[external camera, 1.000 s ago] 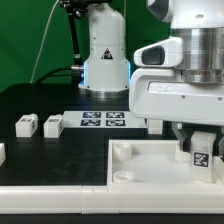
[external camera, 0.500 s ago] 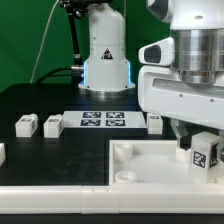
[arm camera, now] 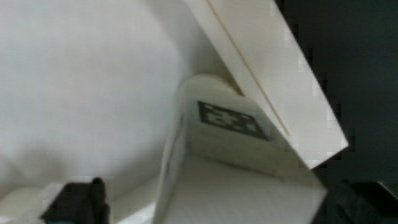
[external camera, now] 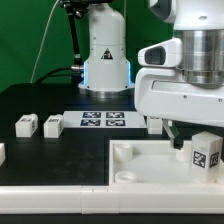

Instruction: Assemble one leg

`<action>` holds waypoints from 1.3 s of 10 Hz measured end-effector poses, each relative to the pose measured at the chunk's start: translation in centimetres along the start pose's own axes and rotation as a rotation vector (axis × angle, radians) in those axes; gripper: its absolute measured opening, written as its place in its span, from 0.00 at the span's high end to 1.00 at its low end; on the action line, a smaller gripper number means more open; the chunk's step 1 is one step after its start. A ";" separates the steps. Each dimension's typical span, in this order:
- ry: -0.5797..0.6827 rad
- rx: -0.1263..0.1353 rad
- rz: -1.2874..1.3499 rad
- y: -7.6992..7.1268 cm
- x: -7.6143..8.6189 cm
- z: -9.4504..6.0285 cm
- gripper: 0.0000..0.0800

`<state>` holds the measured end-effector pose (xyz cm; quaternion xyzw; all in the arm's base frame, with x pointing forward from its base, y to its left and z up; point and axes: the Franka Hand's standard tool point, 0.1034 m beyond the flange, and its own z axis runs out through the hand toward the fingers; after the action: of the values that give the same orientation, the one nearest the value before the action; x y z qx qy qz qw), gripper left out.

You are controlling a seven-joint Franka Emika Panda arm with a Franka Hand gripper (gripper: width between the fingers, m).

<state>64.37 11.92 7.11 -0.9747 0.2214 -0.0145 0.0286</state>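
A small white leg [external camera: 205, 153] with a square marker tag stands at the near right corner of the large white panel [external camera: 140, 170], slightly tilted. My gripper [external camera: 197, 138] hangs right over it, one finger on each side of its top. In the wrist view the leg [arm camera: 231, 120] runs up between my two dark fingertips [arm camera: 75, 200], which stand wide apart. There is a gap between the leg and one of the fingertips. The gripper [arm camera: 221, 203] looks open around the leg. The leg's foot and the socket under it are hidden.
Two more legs [external camera: 26, 125] [external camera: 53, 125] stand on the black table at the exterior view's left, with another [external camera: 2, 152] at the left edge and one [external camera: 155, 122] behind my hand. The marker board [external camera: 103, 121] lies in front of the robot base [external camera: 105, 55].
My hand has turned and opened. The leg under it has turned with its tag more toward the exterior view's left and shifted slightly to the right.
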 end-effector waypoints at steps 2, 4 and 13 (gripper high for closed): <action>0.000 0.000 -0.197 -0.1 0.0 0.0 0.19; 0.000 0.000 -0.379 -0.1 0.0 0.0 0.19; 0.003 -0.011 -0.828 0.3 0.2 0.0 0.52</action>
<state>64.46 11.59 7.13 -0.9815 -0.1894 -0.0248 0.0146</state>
